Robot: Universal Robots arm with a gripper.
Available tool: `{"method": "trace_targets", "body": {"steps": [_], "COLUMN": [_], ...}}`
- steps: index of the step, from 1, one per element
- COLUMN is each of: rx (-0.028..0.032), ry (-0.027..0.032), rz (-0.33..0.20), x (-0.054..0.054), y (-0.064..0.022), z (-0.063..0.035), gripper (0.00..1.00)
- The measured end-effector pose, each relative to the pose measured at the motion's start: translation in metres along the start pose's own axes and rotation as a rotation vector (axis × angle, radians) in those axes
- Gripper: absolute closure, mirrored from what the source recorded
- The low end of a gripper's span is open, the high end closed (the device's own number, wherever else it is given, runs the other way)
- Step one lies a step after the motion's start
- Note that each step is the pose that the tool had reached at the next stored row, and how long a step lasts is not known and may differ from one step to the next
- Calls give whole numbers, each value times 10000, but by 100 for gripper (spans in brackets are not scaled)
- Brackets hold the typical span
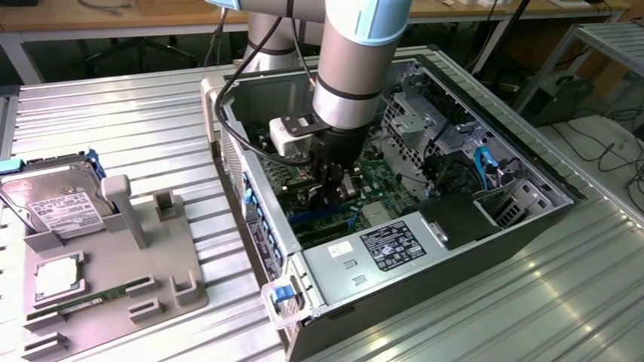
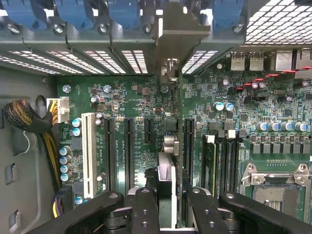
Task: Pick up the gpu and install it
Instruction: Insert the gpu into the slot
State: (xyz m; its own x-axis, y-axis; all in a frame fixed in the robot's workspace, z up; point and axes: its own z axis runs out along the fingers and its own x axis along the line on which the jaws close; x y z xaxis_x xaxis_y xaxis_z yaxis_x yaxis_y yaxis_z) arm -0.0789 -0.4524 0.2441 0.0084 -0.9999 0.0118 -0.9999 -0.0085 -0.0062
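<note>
On the exterior view's left of the computer case (image 1: 237, 151) stands the grey parts tray (image 1: 176, 279). It carries the hard drive (image 1: 60, 200) and the memory stick (image 1: 96, 298), and I see no black card on it.

Inside the case, over the motherboard (image 2: 141, 97), is my gripper (image 2: 168, 212). My fingers (image 2: 144, 209) are drawn in close on the gpu (image 2: 165, 183), one on each face. I see the card edge-on as a thin upright strip between them. So the pick-up is done, and I judge the step in hand to be the install itself, with the card hanging above the row of black expansion slots (image 2: 129, 151).

Seating it, as I read it, calls for the card's lower edge to sit dead in line with one slot. The bracket end must also meet the rear wall of the case squarely, and the push must be straight, not tilted.

Much is hard to tell:
- My own fingers cover the card's held part.
- I cannot say which slot lies under it, or whether the edge touches one yet.
- From outside, my arm hides the card inside the case.

Toward the exterior view's right, in the case's near corner, the power supply (image 1: 387, 245) lies apart from my work.
</note>
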Motion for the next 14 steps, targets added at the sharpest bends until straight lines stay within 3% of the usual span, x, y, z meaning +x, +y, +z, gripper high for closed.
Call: {"method": "trace_targets", "body": {"steps": [14], "rx": [0], "ry": [-8], "rz": [1], "x": [-1], "y": [1], "z": [26], "gripper": [72]}}
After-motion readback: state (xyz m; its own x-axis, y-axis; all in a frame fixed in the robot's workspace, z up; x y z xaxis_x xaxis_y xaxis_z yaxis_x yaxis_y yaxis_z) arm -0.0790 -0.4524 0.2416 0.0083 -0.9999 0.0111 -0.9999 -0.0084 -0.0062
